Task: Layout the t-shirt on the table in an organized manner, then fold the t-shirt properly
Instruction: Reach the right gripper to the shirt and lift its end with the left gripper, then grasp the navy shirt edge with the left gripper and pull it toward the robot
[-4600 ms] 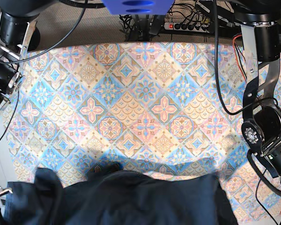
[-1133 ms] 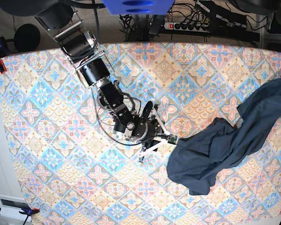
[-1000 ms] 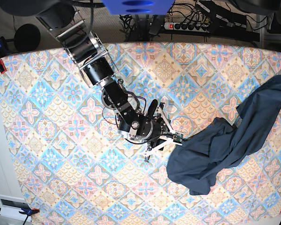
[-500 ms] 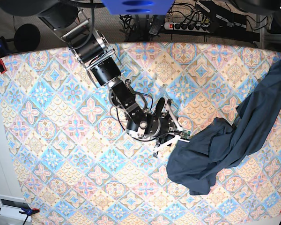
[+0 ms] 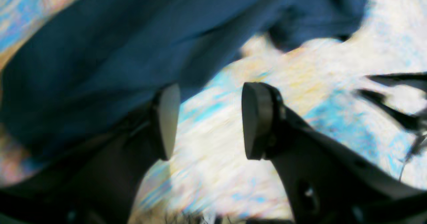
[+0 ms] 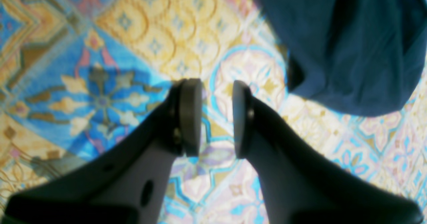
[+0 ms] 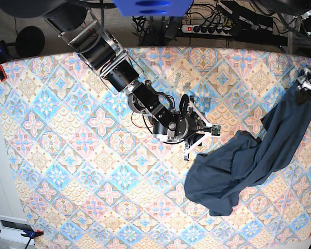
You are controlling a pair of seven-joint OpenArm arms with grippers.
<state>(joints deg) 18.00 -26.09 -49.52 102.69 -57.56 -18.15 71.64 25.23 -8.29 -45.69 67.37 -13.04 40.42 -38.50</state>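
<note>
The right pincer hangs low over the table, its two pads apart with only patterned cloth showing in the gap between them; in the right wrist view the pincer holds nothing. Just ahead of it and off to one side lies the near edge of the t-shirt, a rumpled dark navy mass, close to the pads but not touching them. In that wrist view the t-shirt fills the upper corner beyond the pads.

From that bunched heap the fabric stretches away from the right pincer as a long band toward the table's far edge, where the left pincer is partly out of frame. The left wrist view is badly blurred: the left pincer shows its pads apart, with the t-shirt lying beyond and beside one pad, possibly brushing it, though the blur hides any contact.
</note>
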